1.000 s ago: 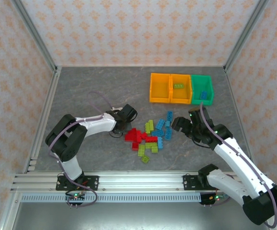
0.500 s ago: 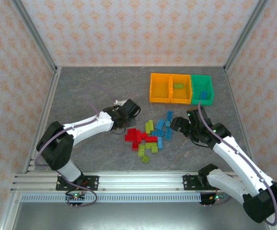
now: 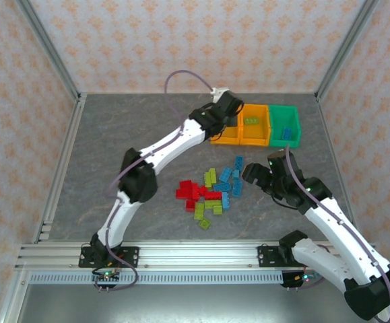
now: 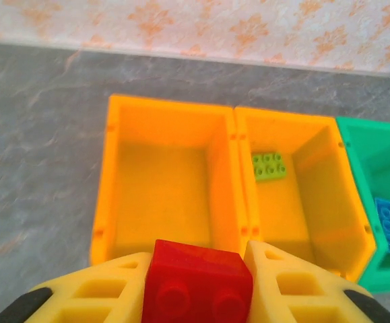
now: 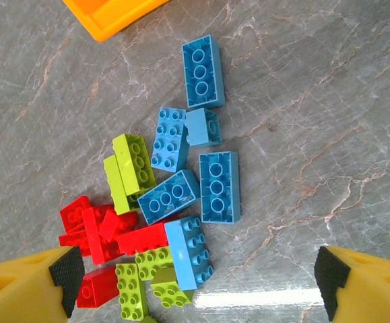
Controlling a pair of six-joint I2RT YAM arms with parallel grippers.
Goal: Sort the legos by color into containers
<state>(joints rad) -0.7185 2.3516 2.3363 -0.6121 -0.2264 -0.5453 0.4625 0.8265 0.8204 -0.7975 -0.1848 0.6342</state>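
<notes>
My left gripper [image 3: 225,108] hangs over the near rim of the left orange container [image 3: 224,125], shut on a red lego [image 4: 198,279] between its yellow fingers [image 4: 107,289]. That container [image 4: 107,188] looks bare inside. The middle orange container [image 4: 302,202] holds a lime lego [image 4: 269,165], and the green container [image 4: 376,168] holds a blue lego [image 4: 388,224]. The pile of red, lime and blue legos [image 3: 211,192] lies mid-table. My right gripper [image 5: 198,276] stands open just right of the pile, nothing between its fingers.
The three containers stand in a row at the back right, touching each other. Patterned walls and metal rails enclose the grey table [image 3: 127,148]. The left arm stretches diagonally across the middle of the table, left of the pile.
The left arm has swung from beside the pile to the back, carrying the red lego over the left orange container. The right arm has barely shifted.
</notes>
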